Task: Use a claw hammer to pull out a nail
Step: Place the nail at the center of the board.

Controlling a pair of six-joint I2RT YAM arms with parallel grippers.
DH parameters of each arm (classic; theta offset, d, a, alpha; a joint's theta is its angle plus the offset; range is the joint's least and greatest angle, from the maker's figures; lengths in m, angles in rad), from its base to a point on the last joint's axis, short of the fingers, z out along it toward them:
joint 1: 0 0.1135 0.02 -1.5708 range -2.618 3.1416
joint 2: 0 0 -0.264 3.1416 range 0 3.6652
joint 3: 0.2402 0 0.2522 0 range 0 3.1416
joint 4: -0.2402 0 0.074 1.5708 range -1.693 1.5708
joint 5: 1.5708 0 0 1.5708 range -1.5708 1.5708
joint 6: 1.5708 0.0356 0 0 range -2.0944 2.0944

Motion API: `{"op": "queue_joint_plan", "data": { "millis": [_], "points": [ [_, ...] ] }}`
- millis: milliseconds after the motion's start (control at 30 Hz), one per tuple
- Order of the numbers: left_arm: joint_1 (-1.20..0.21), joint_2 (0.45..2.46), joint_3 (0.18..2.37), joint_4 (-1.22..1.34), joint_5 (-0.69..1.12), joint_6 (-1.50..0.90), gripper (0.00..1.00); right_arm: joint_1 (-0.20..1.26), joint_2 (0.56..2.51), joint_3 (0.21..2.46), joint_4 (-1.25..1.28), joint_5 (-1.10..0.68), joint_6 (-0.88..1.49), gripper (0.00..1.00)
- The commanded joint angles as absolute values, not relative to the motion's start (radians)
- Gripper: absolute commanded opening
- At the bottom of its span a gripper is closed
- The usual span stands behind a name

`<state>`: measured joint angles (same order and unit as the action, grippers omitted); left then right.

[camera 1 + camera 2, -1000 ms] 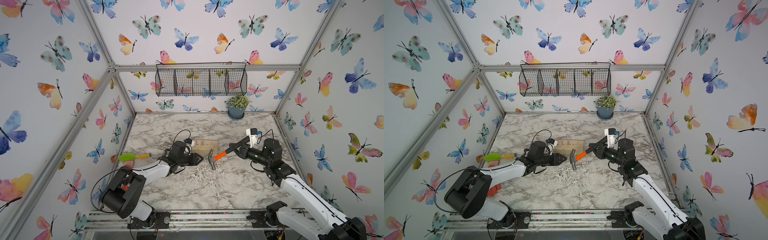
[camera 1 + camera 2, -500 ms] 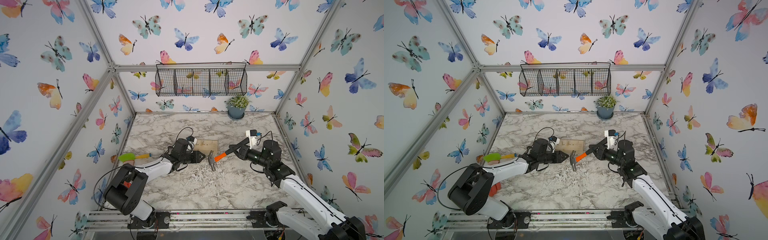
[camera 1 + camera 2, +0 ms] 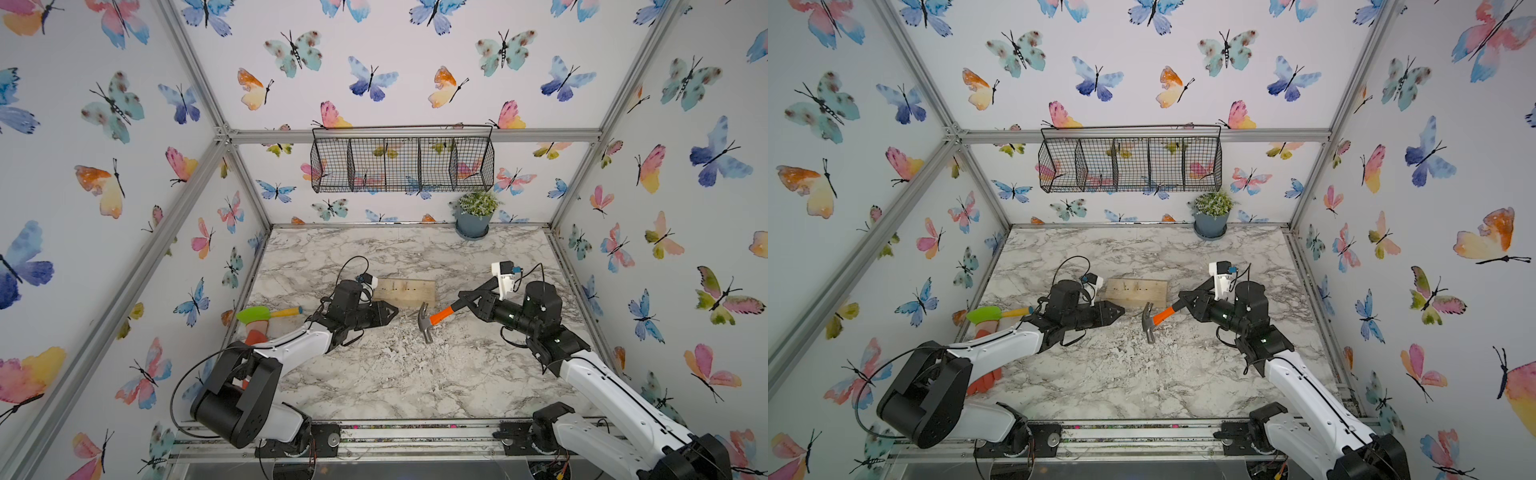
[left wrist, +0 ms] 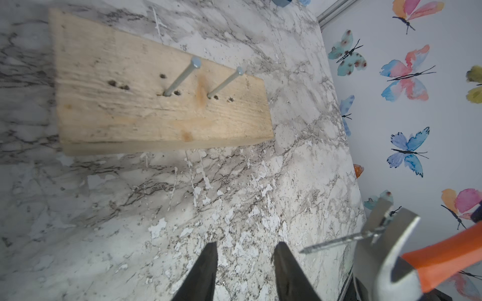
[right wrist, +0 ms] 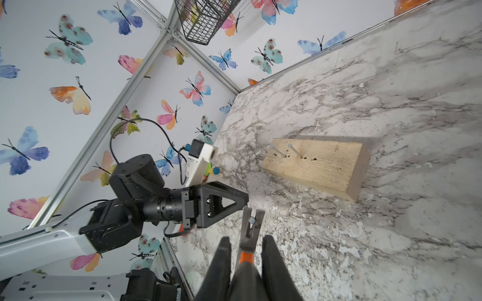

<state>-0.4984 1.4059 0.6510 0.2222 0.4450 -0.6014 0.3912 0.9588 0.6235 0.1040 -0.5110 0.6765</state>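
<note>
Right gripper (image 3: 465, 300): pressed together on the black handle of the claw hammer (image 3: 436, 318), fingers either side of the grip in the right wrist view.

Claw hammer: held clear in front of the wooden block (image 3: 405, 291), between the two grippers. Orange neck angled down from the gripper, steel head lowest, claw uppermost. Face low over the desk (image 3: 415, 374); contact with the surface not possible to tell.

Loose nail (image 4: 339, 241): lodged in the fork of the claw, head seated between the two prongs, shank pointing toward the left gripper (image 3: 392, 311).

Left gripper: spread, nothing between the fingers (image 4: 208, 263), bare desk visible through the gap. Lies low over the desk, tips aimed at the hammer head, near it but apart.

Wooden block: lies flat on the desk, just behind both grippers. Carries two standing nails (image 4: 182, 78), both leaning, plus several empty holes in a row.

Desk: marble pattern, chipped white where the hammer hangs.

Green spatula (image 3: 266, 312): yellow handle, at the desk's left edge behind the left arm.

Potted plant (image 3: 473, 216): back of the desk, toward the right.

Wire basket (image 3: 403, 166): mounted on the rear wall.
</note>
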Motion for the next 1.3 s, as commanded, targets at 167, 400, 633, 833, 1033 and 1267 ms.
{"op": "queue_joint_plan", "data": {
  "millis": [167, 400, 633, 833, 1033, 1267],
  "points": [
    [-0.503, 1.376, 0.613, 0.244, 0.471, -0.616, 0.37, 0.382, 0.983, 0.792, -0.118, -0.245, 0.419, 0.03],
    [-0.502, 1.397, 0.617, 0.259, 0.474, -0.619, 0.35, 0.396, 1.044, 0.86, -0.24, -0.086, 0.367, 0.03],
    [-0.502, 1.412, 0.617, 0.258, 0.473, -0.614, 0.33, 0.462, 1.143, 0.898, -0.295, -0.04, 0.337, 0.03],
    [-0.502, 1.409, 0.618, 0.242, 0.463, -0.599, 0.33, 0.485, 1.187, 0.891, -0.33, -0.018, 0.351, 0.03],
    [-0.502, 1.422, 0.626, 0.237, 0.466, -0.591, 0.33, 0.485, 1.194, 0.85, -0.245, -0.107, 0.447, 0.03],
    [-0.502, 1.404, 0.617, 0.233, 0.461, -0.585, 0.33, 0.485, 1.187, 0.881, -0.161, -0.236, 0.499, 0.03]
  ]
}}
